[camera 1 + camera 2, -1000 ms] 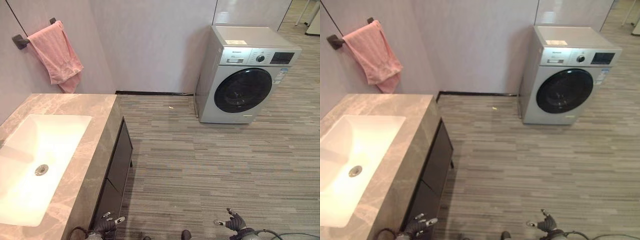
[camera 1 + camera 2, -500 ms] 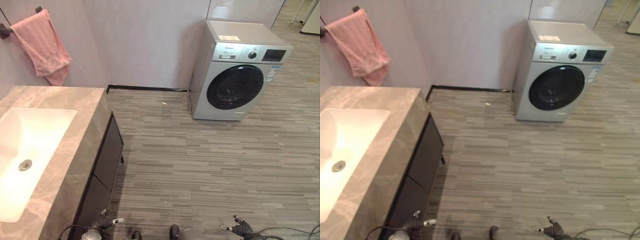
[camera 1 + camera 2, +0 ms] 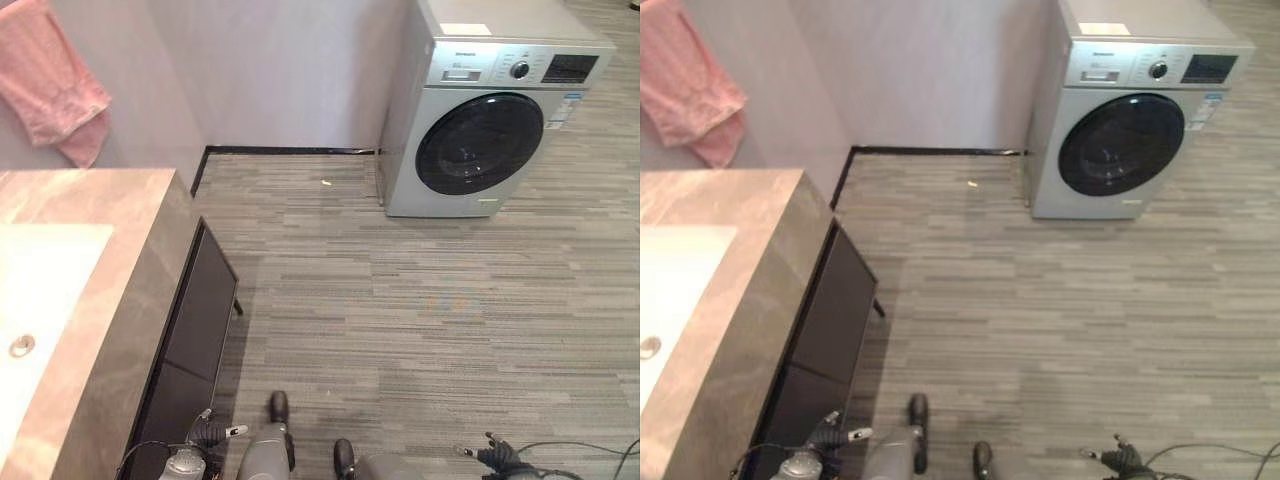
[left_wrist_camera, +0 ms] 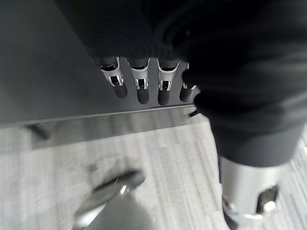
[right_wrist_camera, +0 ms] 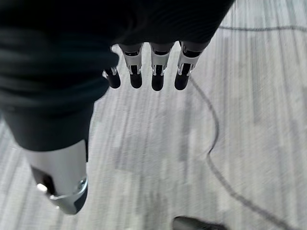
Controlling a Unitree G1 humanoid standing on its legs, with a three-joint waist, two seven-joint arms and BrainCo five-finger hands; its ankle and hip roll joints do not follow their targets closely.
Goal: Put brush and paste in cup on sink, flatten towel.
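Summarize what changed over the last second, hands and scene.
The camera and both hands moved: the whole view slid, so the pink towel and sink sit nearer the left edge. Left hand and right hand stay low, open and empty. Washing machine unmoved.

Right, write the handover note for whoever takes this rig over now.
Left hand: open, holding nothing, hanging low beside the dark cabinet.
Right hand: open, holding nothing, hanging over the floor.
Pink towel: bunched up, hanging on the wall above the counter.
Sink: nothing in the visible part.
Brush, paste and cup: not sighted from here.
Done: nothing visible. Left: everything.
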